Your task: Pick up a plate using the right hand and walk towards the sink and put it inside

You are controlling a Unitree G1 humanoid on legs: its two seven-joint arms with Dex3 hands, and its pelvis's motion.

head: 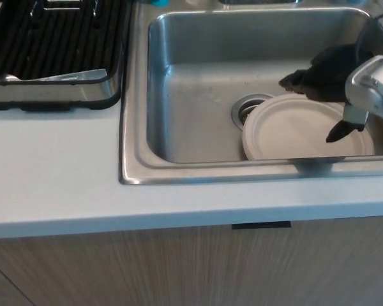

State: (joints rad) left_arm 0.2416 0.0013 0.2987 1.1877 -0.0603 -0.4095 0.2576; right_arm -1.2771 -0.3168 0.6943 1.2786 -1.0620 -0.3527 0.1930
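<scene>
Plate (293, 131) flat, face up, on sink (198, 95) floor.

We're seeing a cream-white plate (300, 131) in the brushed steel-grey sink (198, 95), black right hand (329, 80) with silver wrist, black ribbed drying rack (51, 44), pale grey countertop (64, 178), light wood-grain cabinet front (147, 268).

Kitchen, steel sink (198, 167), dish rack (51, 57), pale countertop (57, 172)

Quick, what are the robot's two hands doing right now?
Left hand: not in view.
Right hand: open, fingers apart above the plate, which lies flat in the sink.
</scene>
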